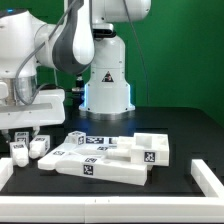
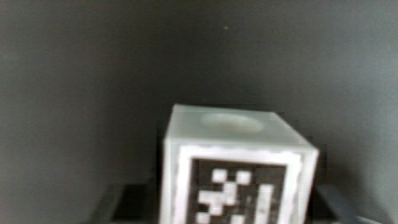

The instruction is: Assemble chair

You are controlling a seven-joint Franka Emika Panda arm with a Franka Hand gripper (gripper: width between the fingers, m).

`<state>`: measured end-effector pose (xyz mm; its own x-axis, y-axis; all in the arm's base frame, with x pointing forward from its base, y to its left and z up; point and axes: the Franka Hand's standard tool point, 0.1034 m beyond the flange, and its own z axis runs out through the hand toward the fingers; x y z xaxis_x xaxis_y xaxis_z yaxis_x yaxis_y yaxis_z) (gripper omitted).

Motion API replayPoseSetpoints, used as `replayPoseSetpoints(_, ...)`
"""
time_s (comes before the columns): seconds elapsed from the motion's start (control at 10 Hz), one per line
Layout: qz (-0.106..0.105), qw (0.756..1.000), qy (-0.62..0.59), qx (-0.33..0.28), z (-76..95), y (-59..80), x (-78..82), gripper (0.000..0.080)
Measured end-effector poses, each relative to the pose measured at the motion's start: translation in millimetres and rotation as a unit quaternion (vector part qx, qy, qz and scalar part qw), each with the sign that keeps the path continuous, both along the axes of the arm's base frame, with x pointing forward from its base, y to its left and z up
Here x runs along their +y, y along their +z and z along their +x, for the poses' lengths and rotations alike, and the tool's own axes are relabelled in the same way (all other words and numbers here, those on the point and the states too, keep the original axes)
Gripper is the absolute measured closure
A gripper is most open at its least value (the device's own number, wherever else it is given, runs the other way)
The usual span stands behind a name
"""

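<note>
The chair is in loose white tagged pieces. Several slabs and bars [image 1: 100, 158] lie piled at the table's middle, with a thick block [image 1: 150, 152] at their right end. Two short legs stand at the exterior view's left, one [image 1: 40, 148] free and one [image 1: 18, 152] under my gripper [image 1: 21, 141]. In the wrist view that leg [image 2: 240, 165] stands upright with a round recess on top and a tag on its face. My gripper [image 2: 240, 205] has a dark finger [image 2: 135, 198] tight against each side of it, shut on the leg.
The black table has a white raised border at the left [image 1: 5, 172] and at the right [image 1: 206, 178]. The robot's base [image 1: 105, 85] stands behind the pile. A green wall is at the back.
</note>
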<state>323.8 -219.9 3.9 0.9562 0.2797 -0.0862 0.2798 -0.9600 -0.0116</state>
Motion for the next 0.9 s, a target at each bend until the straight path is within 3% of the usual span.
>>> replayPoseSetpoints(0.1,0.0,1.0,0.0,0.0,0.1,0.1,0.1,0.0305)
replayPoseSetpoints(0.2,0.001,1.0,0.0,-0.002,3.7,3.0,1.3,0.0305)
replayPoseSetpoints(0.3,0.004,1.0,-0.001,-0.007,12.0,11.6,6.2,0.0184)
replayPoseSetpoints(0.5,0.018,1.0,-0.012,-0.013,39.9,41.3,27.3,0.016)
replayPoseSetpoints(0.6,0.02,1.0,-0.016,-0.017,62.2,62.4,40.2,0.0151)
replayPoseSetpoints(0.7,0.018,0.999,-0.026,-0.022,74.3,70.9,53.4,0.0151)
replayPoseSetpoints(0.8,0.018,0.998,-0.059,-0.018,80.3,70.7,74.8,0.015)
replayPoseSetpoints(0.9,0.017,0.996,-0.083,-0.015,89.5,70.4,105.6,0.015)
